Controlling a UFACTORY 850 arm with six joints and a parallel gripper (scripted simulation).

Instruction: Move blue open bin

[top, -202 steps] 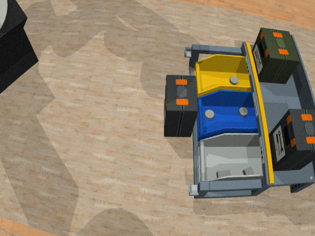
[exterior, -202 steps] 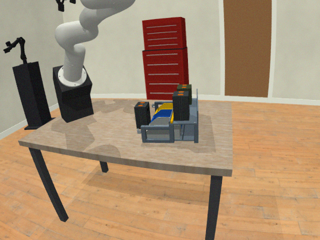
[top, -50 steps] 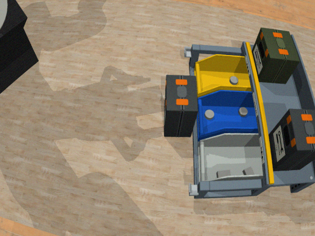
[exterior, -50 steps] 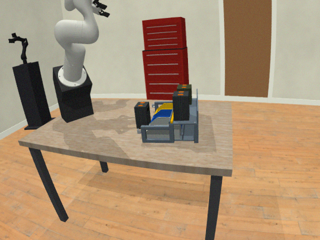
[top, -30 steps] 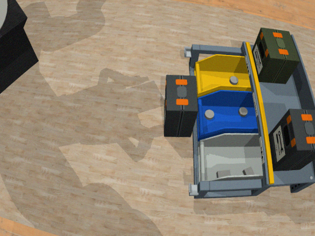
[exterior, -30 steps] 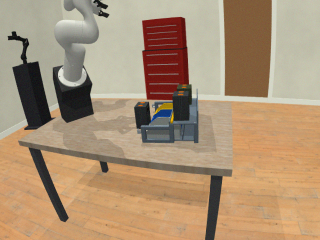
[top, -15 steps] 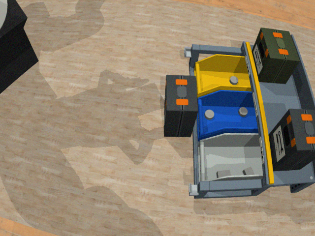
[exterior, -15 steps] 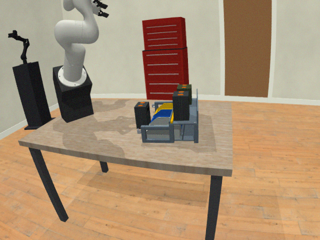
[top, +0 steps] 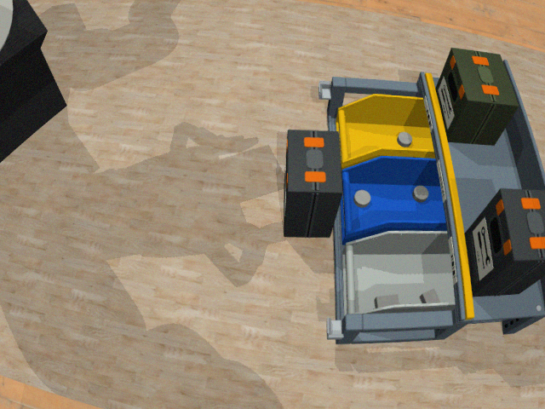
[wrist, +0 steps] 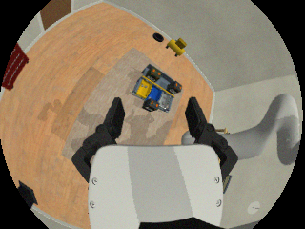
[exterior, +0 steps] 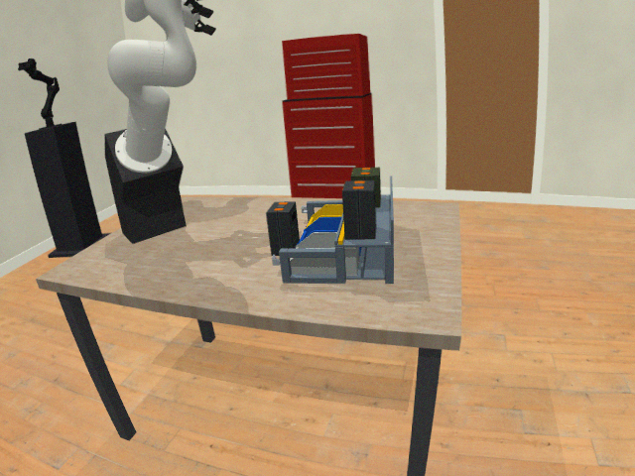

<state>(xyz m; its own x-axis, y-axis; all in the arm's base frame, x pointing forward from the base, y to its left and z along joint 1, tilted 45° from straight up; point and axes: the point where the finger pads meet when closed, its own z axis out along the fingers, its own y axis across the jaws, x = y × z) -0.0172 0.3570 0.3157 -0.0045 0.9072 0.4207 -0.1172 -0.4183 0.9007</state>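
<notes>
The blue open bin sits in the middle slot of the grey shelf, between a yellow bin and a grey bin. Two grey round parts lie in the blue bin. My gripper is open and empty, high above the table near the arm's base, far from the shelf.
A dark case stands on the table right in front of the yellow and blue bins. A green case and a dark case stand on the shelf's top. The arm's black base is at the table's far left.
</notes>
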